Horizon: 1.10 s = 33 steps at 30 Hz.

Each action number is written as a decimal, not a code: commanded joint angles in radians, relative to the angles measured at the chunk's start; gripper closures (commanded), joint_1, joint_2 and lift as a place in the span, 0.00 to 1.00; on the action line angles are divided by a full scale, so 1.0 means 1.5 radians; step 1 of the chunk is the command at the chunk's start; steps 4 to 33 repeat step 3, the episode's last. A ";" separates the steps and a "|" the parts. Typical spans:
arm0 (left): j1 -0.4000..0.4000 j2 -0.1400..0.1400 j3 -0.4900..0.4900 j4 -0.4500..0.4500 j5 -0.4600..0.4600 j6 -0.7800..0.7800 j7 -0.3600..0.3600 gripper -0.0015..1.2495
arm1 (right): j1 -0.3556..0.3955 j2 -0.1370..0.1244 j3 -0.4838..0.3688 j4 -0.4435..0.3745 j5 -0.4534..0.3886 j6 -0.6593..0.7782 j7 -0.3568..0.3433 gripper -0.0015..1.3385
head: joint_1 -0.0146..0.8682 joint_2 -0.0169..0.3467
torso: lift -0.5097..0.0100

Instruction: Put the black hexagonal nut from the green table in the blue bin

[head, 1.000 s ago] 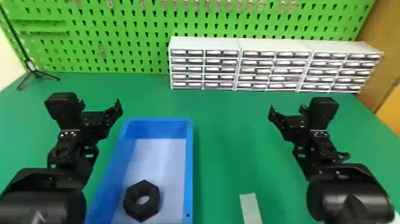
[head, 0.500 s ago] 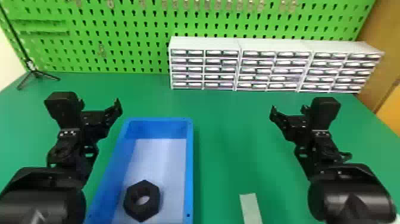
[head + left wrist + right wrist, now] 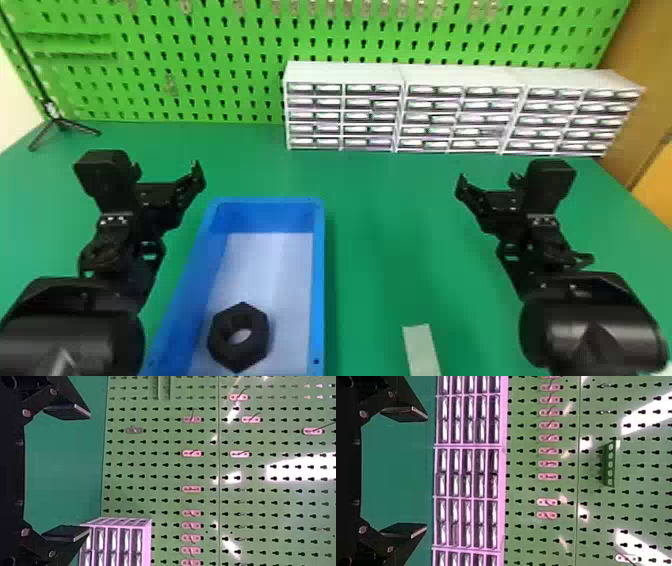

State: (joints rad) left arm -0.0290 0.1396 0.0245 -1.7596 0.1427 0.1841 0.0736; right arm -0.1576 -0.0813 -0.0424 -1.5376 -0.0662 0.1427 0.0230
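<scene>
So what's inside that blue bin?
A black hexagonal nut lies in the blue bin, on its pale floor; a patch of that floor shows through the nut's hole. Whatever is beneath the nut is covered, and the bin's near end runs out of view.

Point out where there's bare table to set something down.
Bare: the green table between the blue bin and right gripper, beyond the pale strip, before the drawer units. Crowded: the blue bin's near end, holding the nut.
</scene>
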 commanded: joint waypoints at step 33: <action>-0.001 0.000 0.001 -0.001 0.000 0.000 0.000 0.20 | -0.001 0.000 -0.001 -0.001 -0.001 0.000 0.000 0.23 | 0.79 0.12 | 0.80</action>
